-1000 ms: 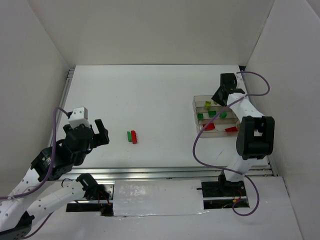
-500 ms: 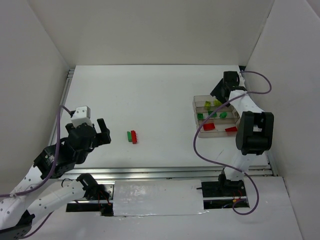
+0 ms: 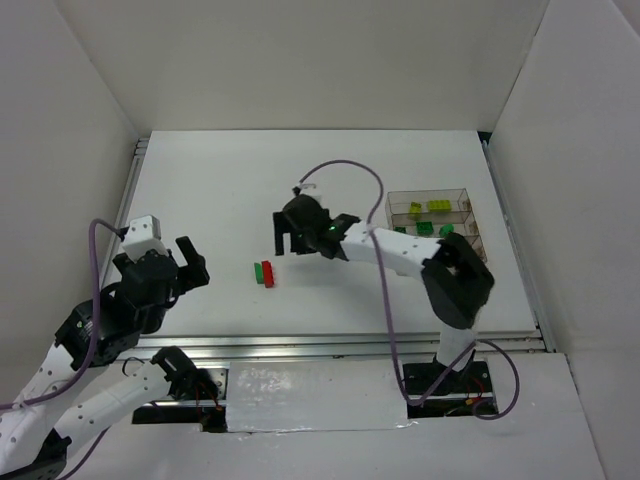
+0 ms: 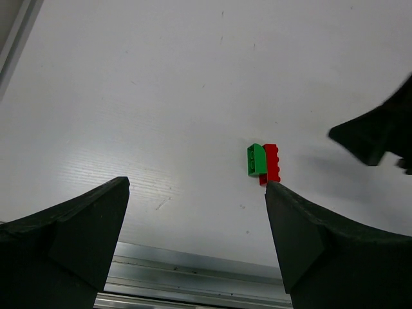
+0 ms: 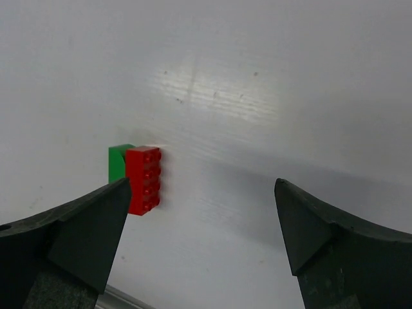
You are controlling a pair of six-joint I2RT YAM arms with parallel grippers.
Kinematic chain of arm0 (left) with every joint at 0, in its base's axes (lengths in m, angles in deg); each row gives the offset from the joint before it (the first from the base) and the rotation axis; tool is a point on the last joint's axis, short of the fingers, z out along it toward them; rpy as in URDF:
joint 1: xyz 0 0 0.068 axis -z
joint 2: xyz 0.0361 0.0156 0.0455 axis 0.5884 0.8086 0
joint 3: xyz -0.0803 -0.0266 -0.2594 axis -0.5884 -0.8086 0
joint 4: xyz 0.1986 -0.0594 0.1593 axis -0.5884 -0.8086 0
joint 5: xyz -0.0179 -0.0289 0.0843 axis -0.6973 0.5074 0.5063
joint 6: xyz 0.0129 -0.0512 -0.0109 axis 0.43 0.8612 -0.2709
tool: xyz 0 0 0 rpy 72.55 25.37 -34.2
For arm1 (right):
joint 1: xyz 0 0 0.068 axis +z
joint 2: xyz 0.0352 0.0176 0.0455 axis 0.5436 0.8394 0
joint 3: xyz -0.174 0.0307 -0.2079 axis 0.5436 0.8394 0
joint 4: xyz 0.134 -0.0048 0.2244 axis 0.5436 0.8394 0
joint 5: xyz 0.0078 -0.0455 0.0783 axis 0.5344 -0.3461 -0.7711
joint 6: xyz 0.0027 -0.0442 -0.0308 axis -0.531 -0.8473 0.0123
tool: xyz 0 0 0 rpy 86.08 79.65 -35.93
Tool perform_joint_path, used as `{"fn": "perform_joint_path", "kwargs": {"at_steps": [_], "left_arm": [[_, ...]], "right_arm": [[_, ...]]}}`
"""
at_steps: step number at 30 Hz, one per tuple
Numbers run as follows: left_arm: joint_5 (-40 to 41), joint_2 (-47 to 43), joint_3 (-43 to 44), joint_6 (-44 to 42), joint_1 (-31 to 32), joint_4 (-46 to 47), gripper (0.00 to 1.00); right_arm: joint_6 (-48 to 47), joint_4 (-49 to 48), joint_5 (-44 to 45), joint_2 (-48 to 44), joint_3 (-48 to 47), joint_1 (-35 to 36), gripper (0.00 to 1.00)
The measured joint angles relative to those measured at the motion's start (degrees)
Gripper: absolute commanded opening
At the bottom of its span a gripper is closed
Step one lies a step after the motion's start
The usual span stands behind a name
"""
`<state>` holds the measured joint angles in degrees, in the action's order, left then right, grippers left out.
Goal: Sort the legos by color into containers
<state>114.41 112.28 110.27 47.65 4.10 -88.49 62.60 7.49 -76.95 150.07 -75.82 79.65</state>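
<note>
Gripper on the left (image 3: 192, 258): spread wide, empty, hovering at the left of the table, well apart from the two loose bricks and aimed at them.
Green brick (image 3: 259, 271): on the bare table, mid-left, touching the red one along a long side. Possibly clipped to it; impossible to tell.
Red brick (image 3: 267, 273): just right of the green and a little longer. Seemingly on its side, with studs turned away from the green.
Handling: hard, stiff, very light and glossy — likely to skid or flip under a glancing touch, with little fear of breakage. Probably best pinched low and centred across the two short ends, since the green covers one long face and the studs roughen the other. Otherwise a nudge apart first.
Gripper on the right (image 3: 296, 240): parted wide, holding nothing, poised just up and right of the pair. Red brick close by its left finger in the right wrist view.
Containers (image 3: 400, 197): at the right of the table, well apart from the pair. Yellow-green bricks (image 3: 438, 206) in the far tray, dark green bricks (image 3: 424, 228) in the middle one, near tray hidden behind the right arm.
Remaining: by the look of it only these two — green to the middle tray, red presumably to the near one.
</note>
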Motion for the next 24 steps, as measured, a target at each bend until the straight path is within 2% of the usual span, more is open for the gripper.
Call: {"fn": "perform_joint_path", "kwargs": {"at_steps": [4,7,19,24], "left_arm": [[0.07,0.37,0.00,0.00,-0.11,-0.17,1.00],[0.02,0.50,0.00,-0.07,-0.11,-0.17,0.99],[-0.57,0.50,0.00,-0.15,-0.17,-0.15,1.00],[-0.59,0.50,0.00,-0.20,-0.17,-0.13,0.99]], "right_arm": [[2.03,3.96,3.13,13.20,-7.89,6.64,0.98],[3.43,5.92,3.74,18.40,-11.34,9.77,0.97],[4.15,7.19,3.80,20.63,-16.24,11.21,0.91],[4.31,7.30,3.04,23.43,-18.29,11.47,0.82]]}}
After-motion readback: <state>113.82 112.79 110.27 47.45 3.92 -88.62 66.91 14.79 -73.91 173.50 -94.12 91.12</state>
